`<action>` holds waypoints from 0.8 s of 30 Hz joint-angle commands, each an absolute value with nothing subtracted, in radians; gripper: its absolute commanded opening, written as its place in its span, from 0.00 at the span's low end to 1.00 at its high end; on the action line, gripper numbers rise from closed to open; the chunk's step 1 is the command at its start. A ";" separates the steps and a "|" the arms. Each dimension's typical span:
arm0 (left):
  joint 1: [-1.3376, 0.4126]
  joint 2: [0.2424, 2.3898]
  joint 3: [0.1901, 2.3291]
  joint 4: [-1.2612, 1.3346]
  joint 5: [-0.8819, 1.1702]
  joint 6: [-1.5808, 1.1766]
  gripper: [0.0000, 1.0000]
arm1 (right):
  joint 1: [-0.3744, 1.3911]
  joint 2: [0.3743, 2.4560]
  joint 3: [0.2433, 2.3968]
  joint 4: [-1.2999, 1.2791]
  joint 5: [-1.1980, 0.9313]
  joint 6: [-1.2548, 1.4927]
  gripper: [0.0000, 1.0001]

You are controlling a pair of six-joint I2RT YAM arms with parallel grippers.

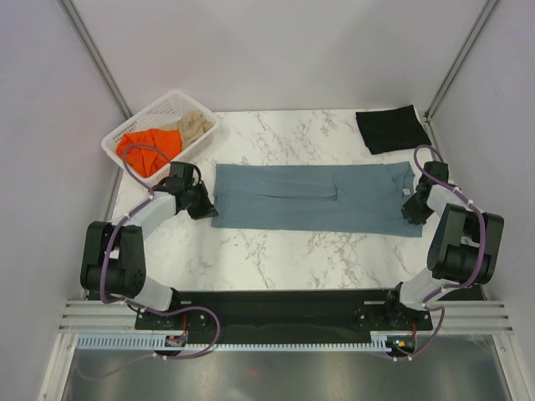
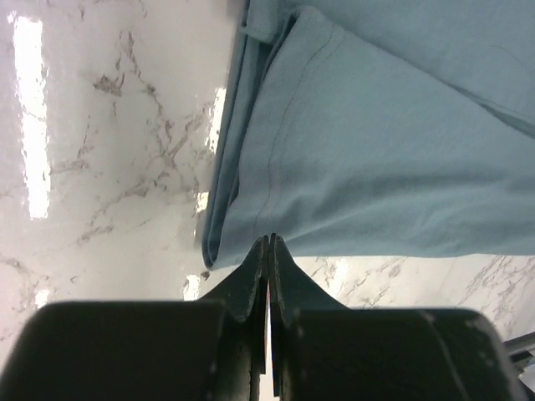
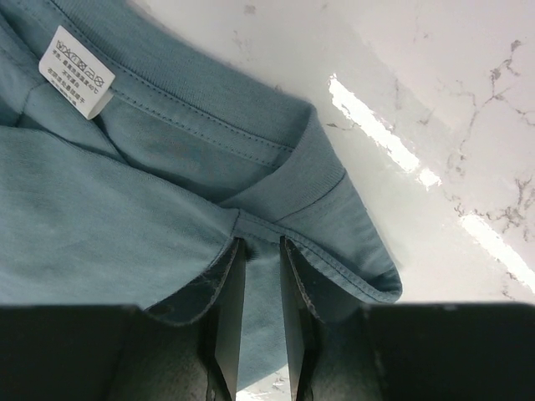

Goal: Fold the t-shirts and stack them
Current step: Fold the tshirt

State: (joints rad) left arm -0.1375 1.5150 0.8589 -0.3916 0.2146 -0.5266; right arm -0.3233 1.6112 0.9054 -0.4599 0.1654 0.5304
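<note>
Bright, even overhead light; white glare streaks on the glossy marble table [image 3: 435, 75]; sharp focus, soft shadows.

Both arms bend outward and reach low, one at each side. The left gripper [image 1: 203, 206] has its fingers [image 2: 249, 280] pressed together. The right gripper [image 1: 410, 207] is just over the blue-grey shirt [image 3: 125, 234] with nearly closed fingers.

A white plastic lattice basket [image 1: 138, 119] sits askew at the far left corner of a white, grey-veined marble-look tabletop [image 1: 276, 251]. Slanting metal frame posts [image 1: 94, 54] rise behind it against pale grey walls [image 1: 276, 50]. A white slotted cable duct [image 1: 276, 341] lines the near edge.
</note>
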 commanded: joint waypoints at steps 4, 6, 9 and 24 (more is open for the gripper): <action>-0.140 1.500 0.781 -0.399 0.189 -0.557 0.02 | -0.328 1.605 0.900 -0.445 0.216 0.535 0.30; -0.140 1.509 0.787 -0.400 0.187 -0.546 0.02 | -0.328 1.603 0.899 -0.445 0.215 0.535 0.30; -0.140 1.490 0.827 -0.400 0.179 -0.526 0.26 | -0.328 1.598 0.894 -0.443 0.216 0.534 0.30; -0.132 1.634 0.953 -0.380 0.218 -0.460 0.42 | -0.327 1.598 0.893 -0.440 0.209 0.531 0.30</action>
